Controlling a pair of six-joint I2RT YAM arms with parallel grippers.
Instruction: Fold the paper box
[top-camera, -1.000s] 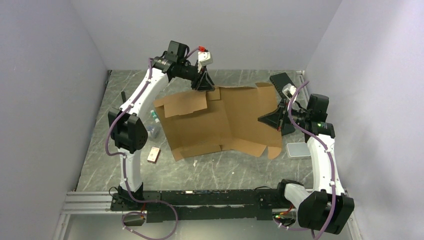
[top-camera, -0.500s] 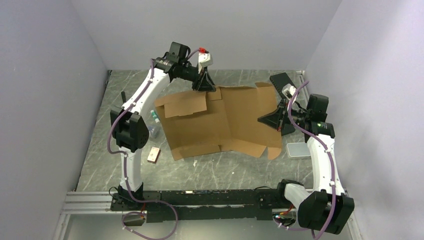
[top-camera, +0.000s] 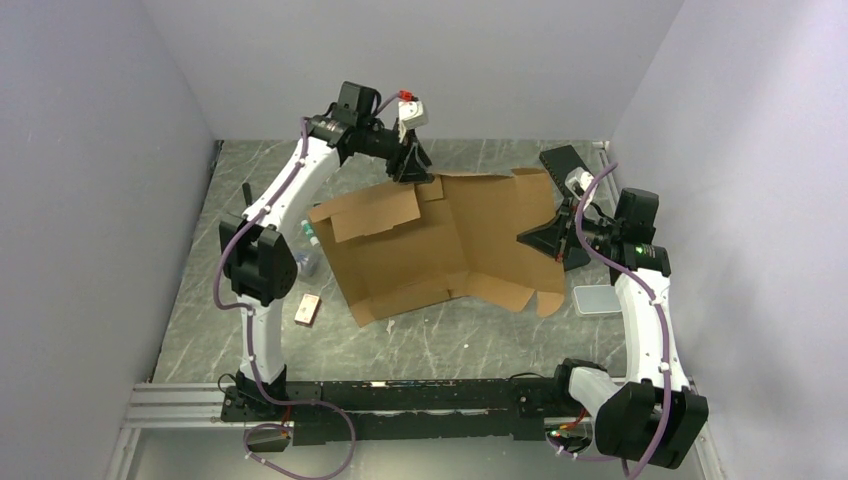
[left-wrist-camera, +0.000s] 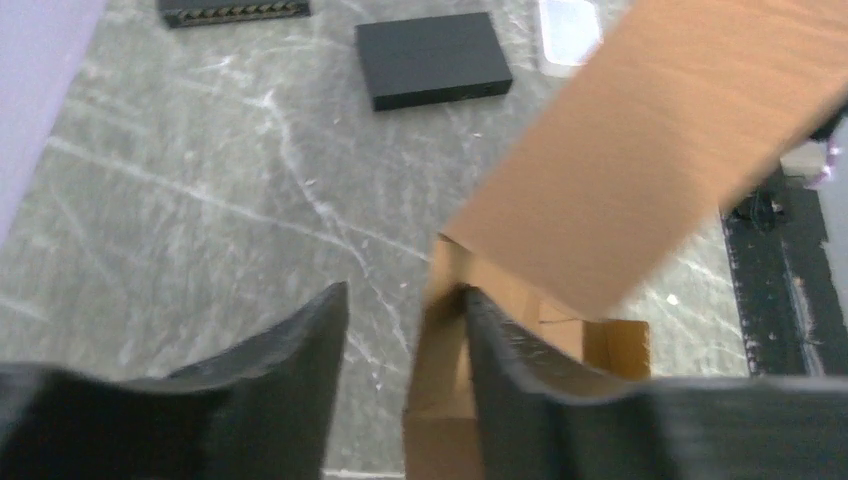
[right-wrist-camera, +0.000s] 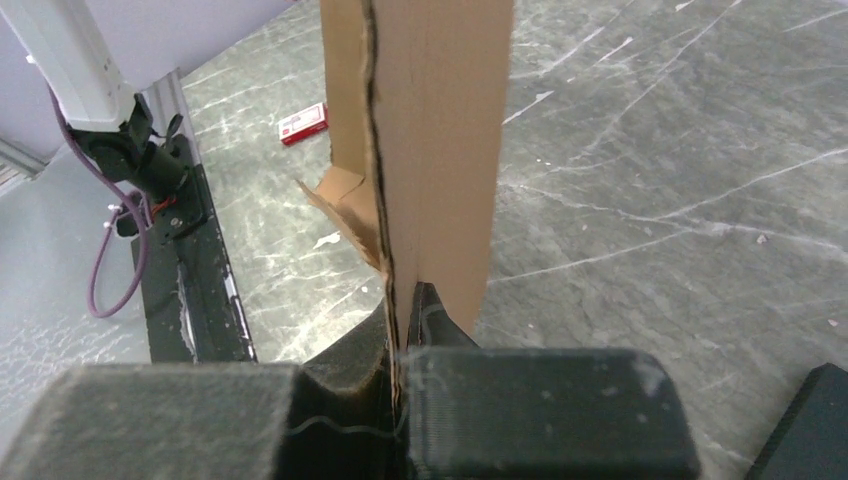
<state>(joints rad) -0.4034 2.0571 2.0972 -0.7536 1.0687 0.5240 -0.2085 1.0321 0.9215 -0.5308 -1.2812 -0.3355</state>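
The paper box (top-camera: 440, 240) is a brown cardboard sheet with flaps, held up partly unfolded above the middle of the table. My left gripper (top-camera: 411, 172) is at the box's far edge with its jaws apart. In the left wrist view (left-wrist-camera: 403, 293) a narrow cardboard flap (left-wrist-camera: 445, 330) stands between the jaws against the right finger (left-wrist-camera: 520, 370), apart from the left one. My right gripper (top-camera: 528, 238) is shut on the box's right edge. The right wrist view (right-wrist-camera: 400, 300) shows the cardboard edge (right-wrist-camera: 430, 130) pinched between the pads and rising upright.
A black slab (top-camera: 562, 160) lies at the back right and a small grey tray (top-camera: 597, 298) at the right. A small reddish box (top-camera: 307, 309) and a plastic bottle (top-camera: 308, 262) lie left of the box. Another black slab (left-wrist-camera: 432, 58) shows in the left wrist view.
The left part of the box has shifted a little to the right and tilted. My left gripper has moved slightly right. The right arm has held still.
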